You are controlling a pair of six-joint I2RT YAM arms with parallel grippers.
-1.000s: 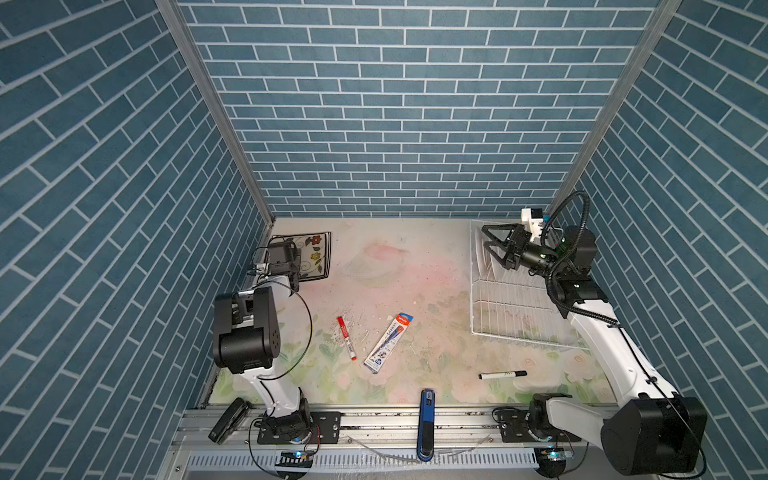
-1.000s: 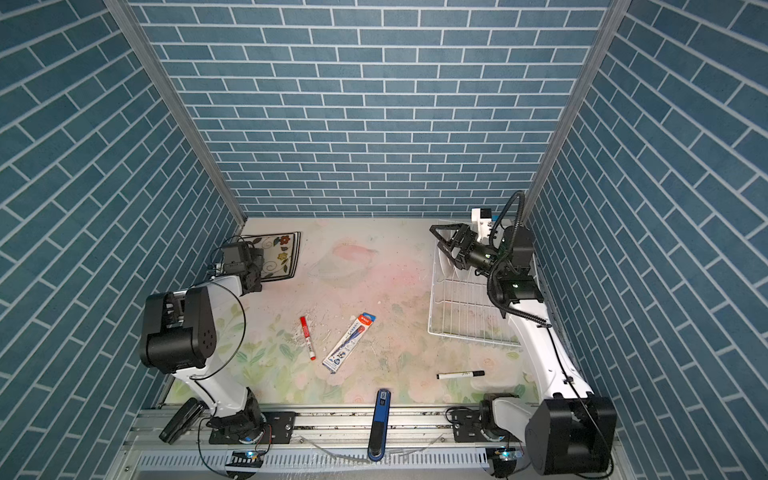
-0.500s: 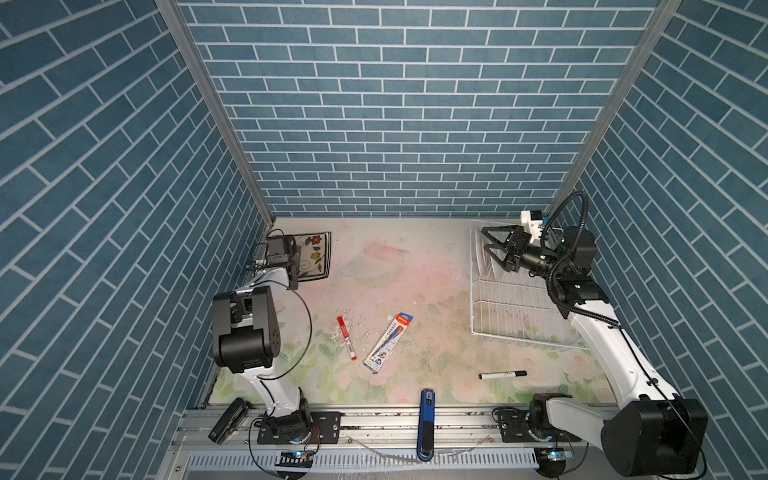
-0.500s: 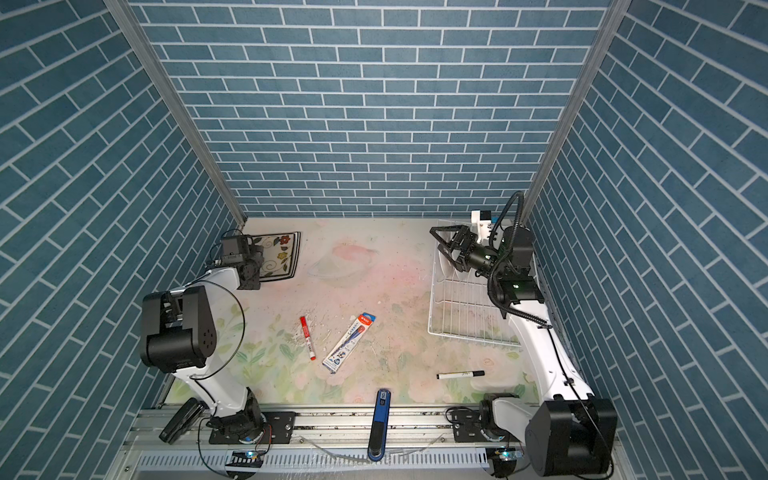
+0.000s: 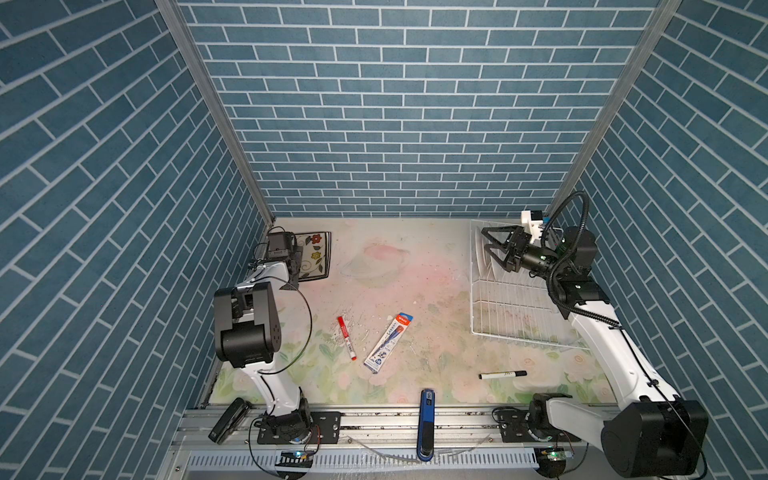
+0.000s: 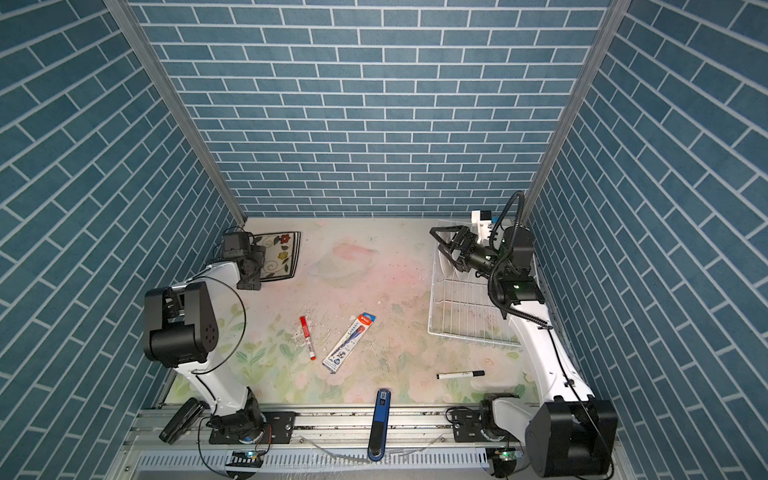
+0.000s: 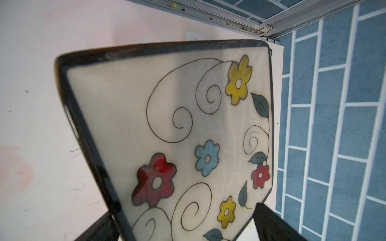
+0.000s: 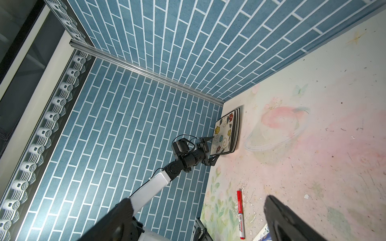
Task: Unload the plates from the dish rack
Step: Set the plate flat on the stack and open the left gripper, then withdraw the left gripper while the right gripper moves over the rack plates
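Observation:
Square cream plates [image 5: 316, 254] with black rims and coloured flowers lie stacked at the back left corner, seen in both top views [image 6: 279, 254]. My left gripper [image 5: 296, 268] is open at the stack's near edge. In the left wrist view the top plate [image 7: 188, 129] fills the gap between the fingers [image 7: 271, 223]. The white wire dish rack [image 5: 519, 332] stands at the right. My right gripper [image 5: 485, 239] hangs open over its far left corner. A pale upright shape shows in the rack under it, too unclear to name.
On the table lie a red marker [image 5: 346, 337], a blue pen pack [image 5: 388, 341] and a black marker [image 5: 503, 375]. A blue tool [image 5: 427, 419] and a black one [image 5: 228, 419] rest on the front rail. Tiled walls close in on three sides.
My left gripper has edged a little toward the back wall at the plate stack. The right arm has hardly moved. Both grippers stay open.

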